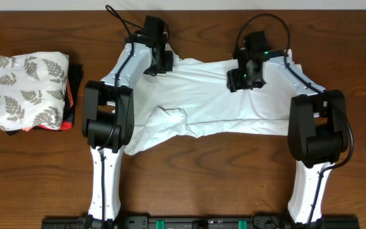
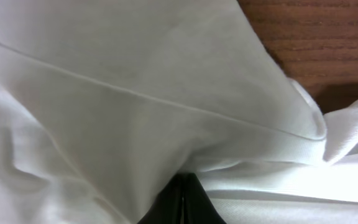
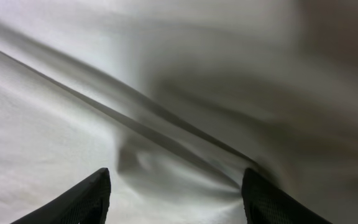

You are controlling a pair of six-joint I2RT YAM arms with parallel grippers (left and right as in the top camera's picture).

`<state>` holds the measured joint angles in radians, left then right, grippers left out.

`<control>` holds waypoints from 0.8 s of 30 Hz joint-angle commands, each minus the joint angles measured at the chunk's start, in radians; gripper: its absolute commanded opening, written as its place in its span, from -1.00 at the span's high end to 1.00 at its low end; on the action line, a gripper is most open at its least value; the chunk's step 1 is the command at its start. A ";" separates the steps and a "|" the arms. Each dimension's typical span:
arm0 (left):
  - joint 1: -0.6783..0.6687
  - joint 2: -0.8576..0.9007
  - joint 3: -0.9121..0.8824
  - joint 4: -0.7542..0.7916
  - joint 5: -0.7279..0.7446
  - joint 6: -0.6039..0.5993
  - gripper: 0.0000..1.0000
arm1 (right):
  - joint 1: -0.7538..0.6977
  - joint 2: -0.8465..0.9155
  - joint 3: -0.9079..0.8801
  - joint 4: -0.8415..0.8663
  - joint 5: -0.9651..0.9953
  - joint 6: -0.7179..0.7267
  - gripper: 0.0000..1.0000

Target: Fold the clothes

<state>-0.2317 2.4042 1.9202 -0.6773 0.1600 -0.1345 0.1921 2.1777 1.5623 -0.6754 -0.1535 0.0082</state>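
One fern-print folded cloth (image 1: 27, 89), 9 o'clock, idle. Left gripper (image 1: 159, 63), 11 o'clock: jaws together, pinching white T-shirt (image 1: 202, 95), which lies mostly spread out at centre. Right gripper (image 1: 241, 79), 1 o'clock: fingers apart above fabric. Step: flattening. Next likely calls for a right-side grasp.

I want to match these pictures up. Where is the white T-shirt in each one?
Overhead: white T-shirt spread across the middle of the brown wooden table.
Left wrist: it fills all but the top right corner.
Right wrist: it fills almost the whole picture.
Shared landmark: that table, top right in left wrist; right wrist's dark corner is too blurred to tell.
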 commanded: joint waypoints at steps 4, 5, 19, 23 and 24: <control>0.013 0.102 -0.072 0.003 -0.067 -0.009 0.88 | -0.045 0.028 -0.023 -0.026 0.066 0.005 -0.40; 0.013 0.102 -0.072 0.010 -0.067 -0.009 0.88 | -0.043 0.017 -0.021 -0.028 0.037 -0.008 -0.42; 0.013 0.102 -0.072 0.035 -0.058 -0.010 0.88 | -0.098 -0.203 0.008 0.147 0.139 -0.024 -0.28; 0.013 0.102 -0.072 0.036 -0.032 -0.010 0.88 | -0.139 -0.146 0.008 0.203 0.139 -0.024 0.10; 0.012 0.102 -0.072 0.036 -0.032 -0.010 0.88 | -0.148 -0.128 0.008 0.218 0.138 -0.024 0.18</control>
<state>-0.2321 2.4035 1.9095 -0.6224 0.1612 -0.1349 0.0715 1.9839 1.5745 -0.4698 -0.0433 -0.0154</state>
